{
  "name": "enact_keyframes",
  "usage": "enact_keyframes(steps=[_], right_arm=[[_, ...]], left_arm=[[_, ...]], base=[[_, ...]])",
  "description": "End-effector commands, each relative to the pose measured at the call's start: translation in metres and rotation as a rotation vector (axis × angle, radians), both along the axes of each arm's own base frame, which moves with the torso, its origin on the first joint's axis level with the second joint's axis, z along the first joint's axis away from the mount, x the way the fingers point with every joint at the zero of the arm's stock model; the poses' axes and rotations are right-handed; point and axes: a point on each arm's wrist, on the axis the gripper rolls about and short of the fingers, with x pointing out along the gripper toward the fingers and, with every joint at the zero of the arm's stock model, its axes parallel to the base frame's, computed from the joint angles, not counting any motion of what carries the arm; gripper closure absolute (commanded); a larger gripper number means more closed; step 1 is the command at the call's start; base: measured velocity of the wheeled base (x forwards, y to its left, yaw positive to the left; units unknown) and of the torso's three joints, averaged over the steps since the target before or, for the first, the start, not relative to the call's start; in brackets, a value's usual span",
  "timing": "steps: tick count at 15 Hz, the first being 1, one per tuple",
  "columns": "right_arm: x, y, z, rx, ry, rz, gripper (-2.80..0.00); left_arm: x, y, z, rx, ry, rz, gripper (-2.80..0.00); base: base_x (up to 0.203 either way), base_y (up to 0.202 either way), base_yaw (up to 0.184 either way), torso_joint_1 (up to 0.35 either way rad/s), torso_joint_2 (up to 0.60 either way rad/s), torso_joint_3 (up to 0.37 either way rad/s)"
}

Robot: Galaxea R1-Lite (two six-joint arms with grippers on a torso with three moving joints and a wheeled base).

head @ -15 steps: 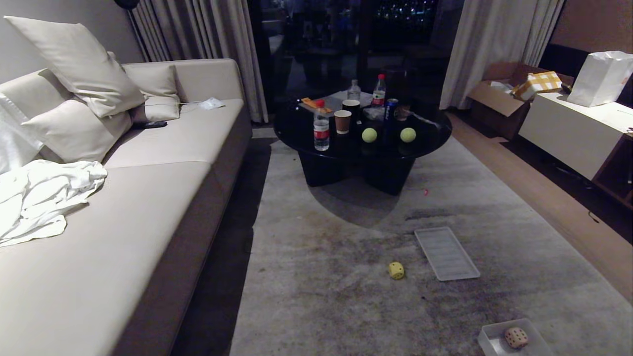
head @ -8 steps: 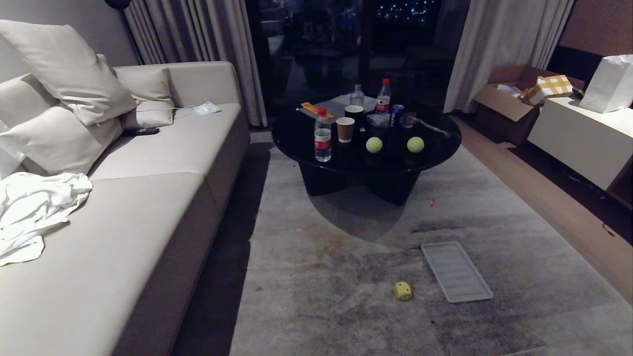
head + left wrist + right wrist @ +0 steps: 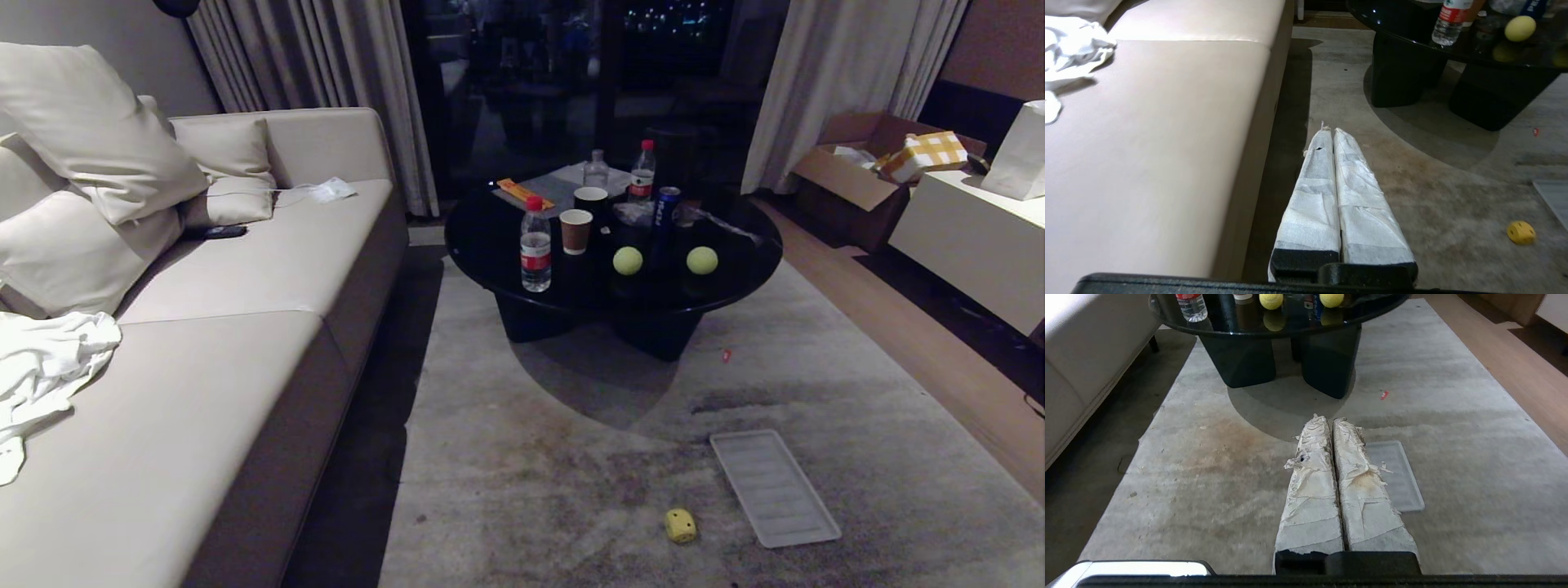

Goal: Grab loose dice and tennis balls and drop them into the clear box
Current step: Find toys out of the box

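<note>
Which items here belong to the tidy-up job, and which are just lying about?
Job: yellow die on the rug; two tennis balls on the black table.
Bystanders: ribbed clear lid, water bottle, paper cup, white cloth.

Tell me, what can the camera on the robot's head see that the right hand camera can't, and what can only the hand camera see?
Only the head view shows the yellow die on the rug, the white cloth on the sofa and the cardboard box by the curtain. Only the right wrist view shows the right gripper, its taped fingers pressed together, empty. Both show the two tennis balls on the black table, the water bottle and the flat clear lid on the rug.
</note>
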Motion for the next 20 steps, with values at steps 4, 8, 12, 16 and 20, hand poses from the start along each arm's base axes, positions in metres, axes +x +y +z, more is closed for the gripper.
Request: enact_keyframes(steps=[4, 8, 12, 16, 20], right_arm=[[0.0009, 0.0, -0.0026, 0.0, 0.012, 0.0, 0.0], [0.0009, 0.0, -0.0029, 0.0, 0.011, -0.001, 0.0], [0.0009, 0.0, -0.0029, 0.0, 0.012, 0.0, 0.0], [0.0009, 0.0, -0.0029, 0.0, 0.012, -0.001, 0.0], [0.0008, 0.0, -0.0025, 0.0, 0.01, 0.0, 0.0]], left_arm=[[0.0001, 0.0, -0.0002, -0.001, 0.003, 0.001, 0.0], [0.0002, 0.0, -0.0005, -0.003, 0.004, 0.001, 0.0], [0.0002, 0.0, -0.0004, -0.014, 0.002, 0.001, 0.0], [0.0001, 0.0001, 0.0, -0.025, 0.0, 0.004, 0.0], [0.0001, 0.0001, 0.0, -0.025, 0.0, 0.004, 0.0]], base=[[0.071, 0.0, 0.0, 0.001, 0.0, 0.002], [0.0, 0.0, 0.0, 0.0, 0.0, 0.0], [0.0, 0.0, 0.0, 0.001, 0.0, -0.01], [0.0, 0.0, 0.0, 0.002, 0.0, -0.175], [0.0, 0.0, 0.0, 0.003, 0.0, -0.192]])
